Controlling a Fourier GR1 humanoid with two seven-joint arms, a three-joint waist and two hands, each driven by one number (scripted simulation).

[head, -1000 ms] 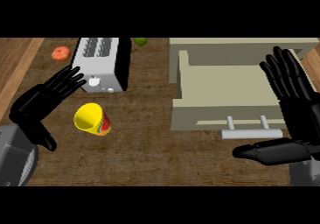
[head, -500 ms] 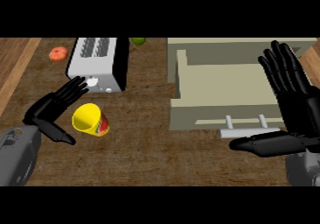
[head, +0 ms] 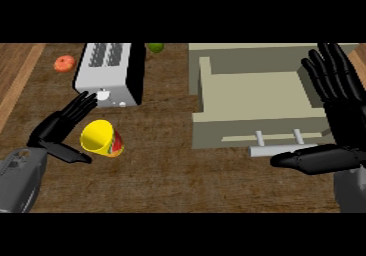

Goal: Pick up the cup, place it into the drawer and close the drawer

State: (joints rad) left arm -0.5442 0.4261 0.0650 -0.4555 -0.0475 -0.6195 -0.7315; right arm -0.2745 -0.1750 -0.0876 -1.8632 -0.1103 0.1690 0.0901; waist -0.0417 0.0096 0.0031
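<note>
A yellow cup (head: 99,139) with a red band stands upright on the brown counter, mouth up. My left hand (head: 60,127) is open just left of it, fingers straight and thumb pointing toward the cup's lower edge, not touching it as far as I can see. The beige drawer (head: 256,100) stands pulled open at the right, its handle (head: 280,147) facing me. My right hand (head: 341,115) is open over the drawer's right side, fingers up, thumb lying below the handle.
A silver toaster (head: 108,72) stands behind the cup. A red-orange fruit (head: 64,63) lies at the back left, a green one (head: 156,47) to the right of the toaster, at the back. A lighter wooden strip (head: 12,80) borders the counter's left.
My left hand has drawn down and in toward the cup, now close beside it. The right hand has barely shifted. The cup stands where it was.
</note>
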